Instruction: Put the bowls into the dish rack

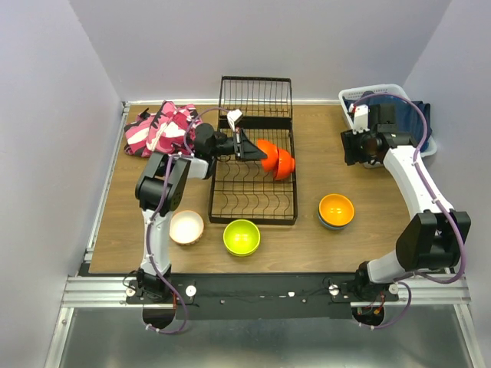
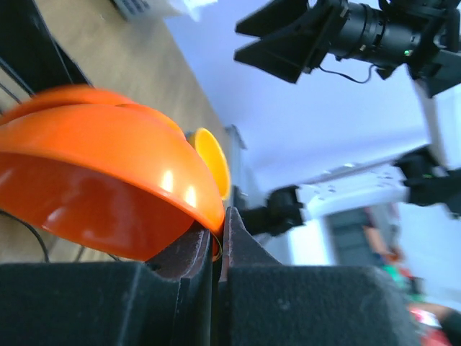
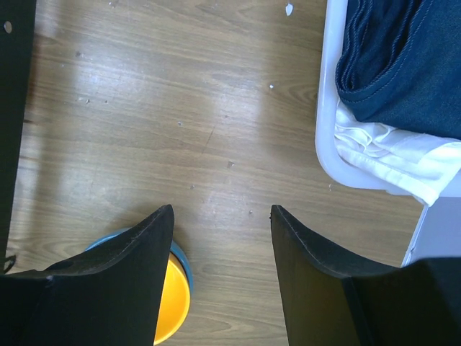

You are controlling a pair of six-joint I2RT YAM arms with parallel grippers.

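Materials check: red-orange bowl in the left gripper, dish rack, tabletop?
Red-orange bowl: probably plastic, glossy; it shows small sharp highlights, a thin rim and even colour throughout.
Dish rack: thin black wire, likely coated metal; the finish is too small to judge.
Tabletop: wood-grain print, probably laminate rather than solid wood; smooth, with a soft sheen.

You're in a robotics lab test cell, not a real kitchen. Plain pale panels [image 1: 46,115] wall in the wood-grain tabletop [image 1: 115,230] on three sides, and an aluminium extrusion rail [image 1: 261,290] at its near edge carries both arm bases. Your black right end effector hangs across from your left end effector [image 2: 218,238]. The housewares are props: the red-orange bowl [image 2: 108,166] pinched in that end effector, the dish rack [image 1: 253,221] beneath it, a white laundry basket [image 3: 324,108] beside your right end effector [image 3: 223,216].
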